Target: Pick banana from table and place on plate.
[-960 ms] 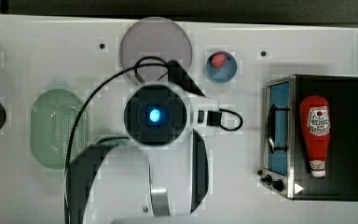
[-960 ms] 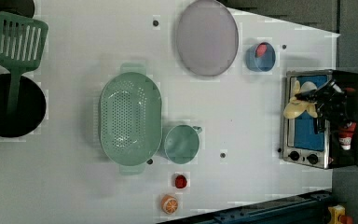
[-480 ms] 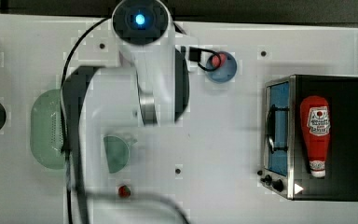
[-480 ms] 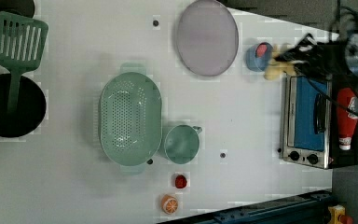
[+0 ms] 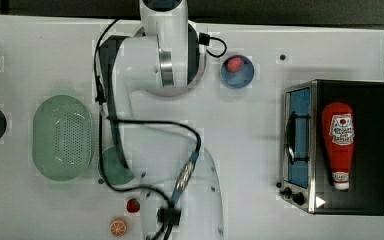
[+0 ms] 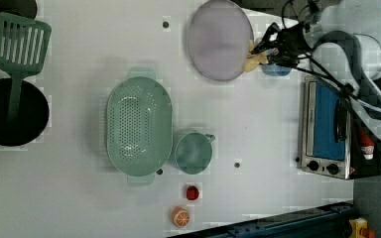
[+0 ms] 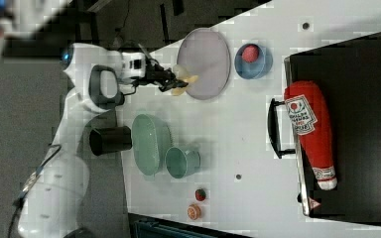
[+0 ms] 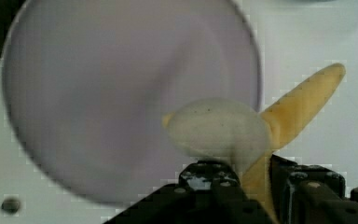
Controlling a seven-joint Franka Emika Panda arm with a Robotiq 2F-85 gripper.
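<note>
The peeled banana (image 8: 223, 133), pale with yellow peel flaps, is held off the table (image 6: 258, 129) with my gripper (image 8: 254, 184) shut on it. In the left view the banana (image 6: 254, 59) and gripper (image 6: 270, 48) hang at the right rim of the lilac plate (image 6: 218, 39). In the right view the banana (image 7: 182, 79) sits at the left rim of the plate (image 7: 207, 54), with the gripper (image 7: 167, 79) just outside it. From the wrist, the plate (image 8: 112, 93) lies below, the banana partly over its rim. In the top view my arm covers most of the plate (image 5: 196, 84).
A blue bowl (image 5: 237, 71) holding a red ball stands beside the plate. A toaster oven (image 5: 300, 145) carries a ketchup bottle (image 5: 338, 145). A green basket (image 6: 139, 126), green cup (image 6: 193, 152), spatula (image 6: 20, 49), black pot (image 6: 10, 114) and small fruit pieces (image 6: 181, 216) stand elsewhere.
My arm has come down from high above the open table in front of the plate to the plate's rim, carrying the banana along.
</note>
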